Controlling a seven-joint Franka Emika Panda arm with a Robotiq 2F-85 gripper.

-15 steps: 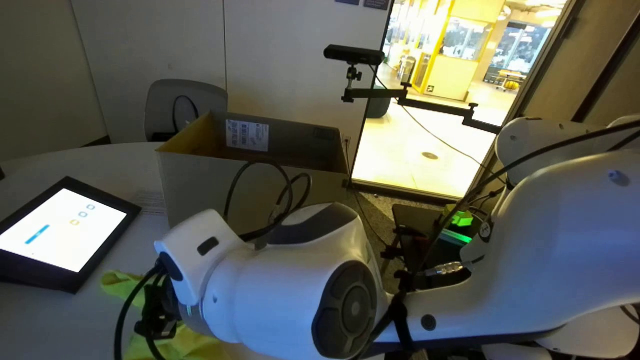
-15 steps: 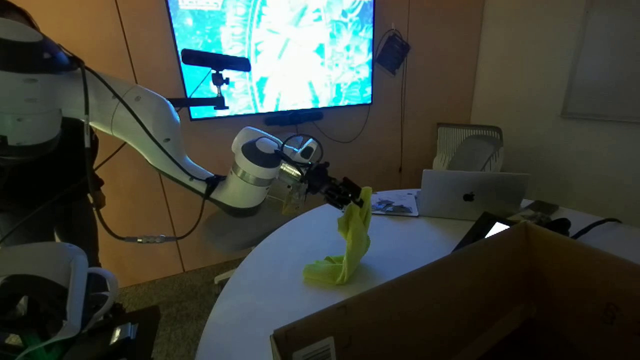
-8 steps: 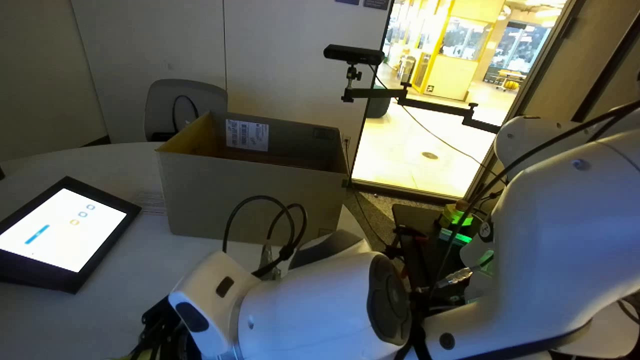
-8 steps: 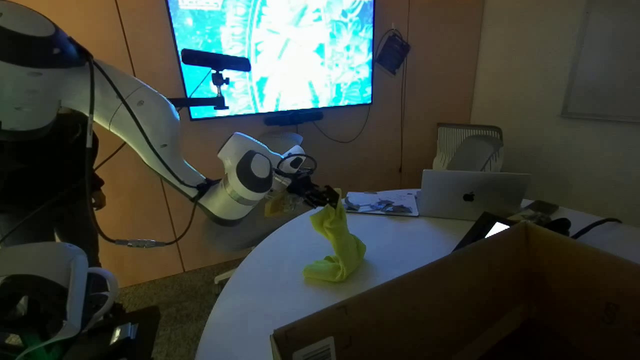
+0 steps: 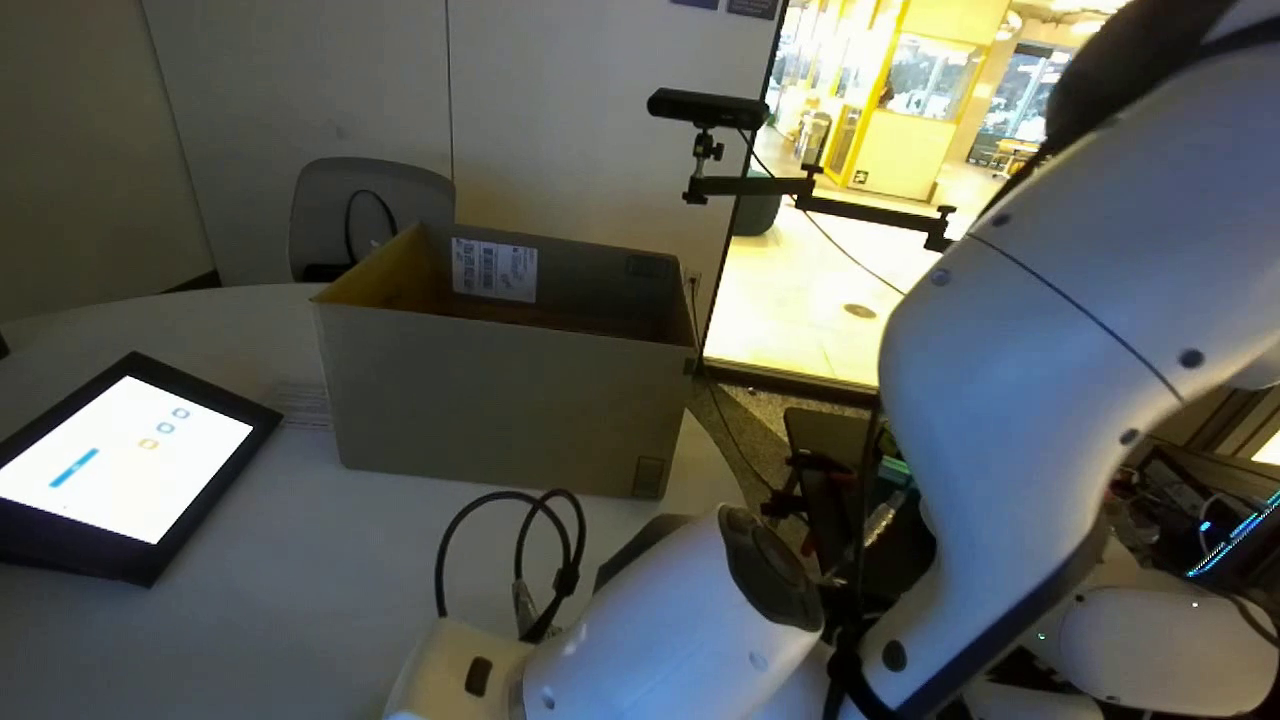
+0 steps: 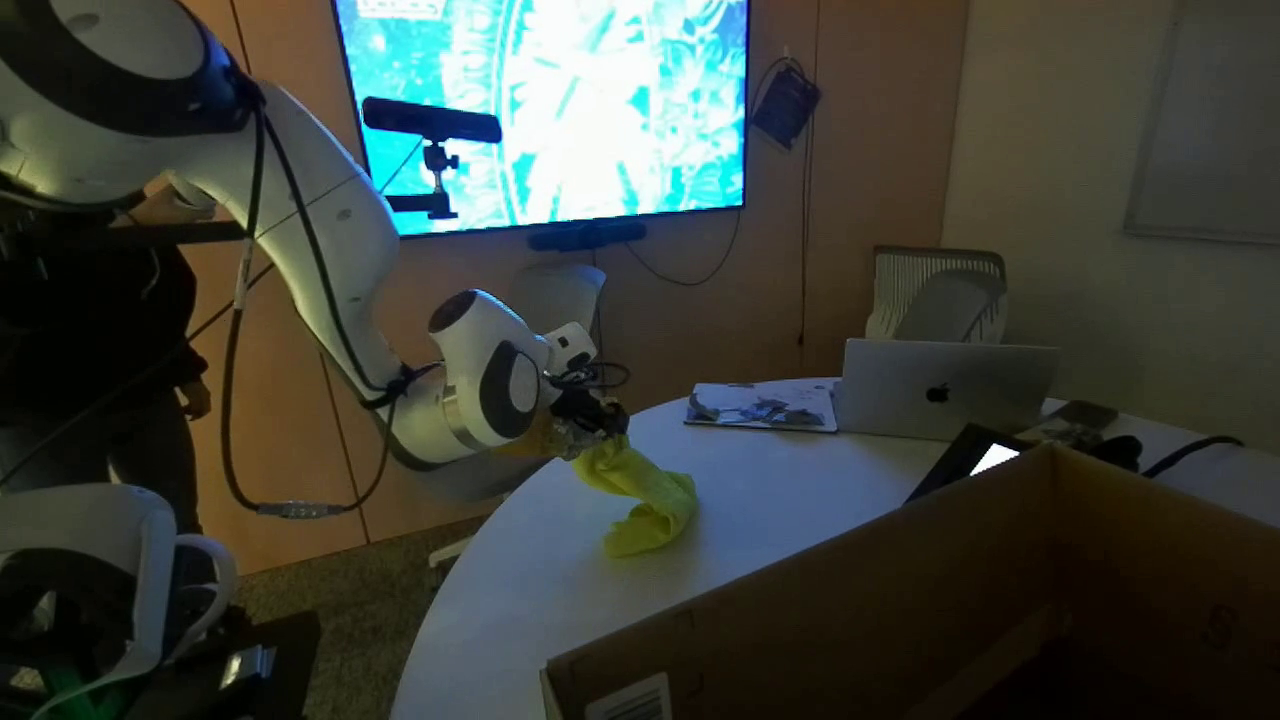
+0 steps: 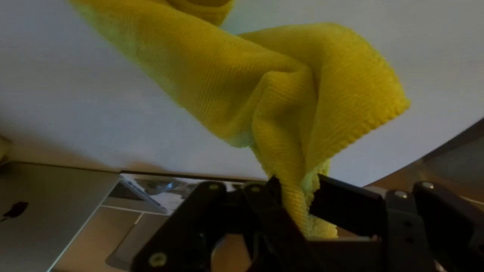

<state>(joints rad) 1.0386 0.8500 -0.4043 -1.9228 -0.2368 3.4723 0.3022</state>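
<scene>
Drawn back and lower, the bent arm (image 6: 340, 230) slants downward, jaws pinching the yellow cloth (image 7: 280, 94).

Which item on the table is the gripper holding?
The yellow-green cloth: one end is pinched in the gripper. The laptop, black-framed display and cardboard box all stand apart from it.

"How does that cloth (image 7: 264, 90) look to you?"
"Matt, roughish, finely ribbed. The tabletop (image 6: 540, 600) looks smooth."
"And the box (image 5: 500, 400)?"
"Matt cardboard with a paper label (image 5: 494, 270). The arm (image 6: 350, 240) looks like smooth, faintly glossy plastic; the laptop (image 6: 945, 375), like matt metal."
</scene>
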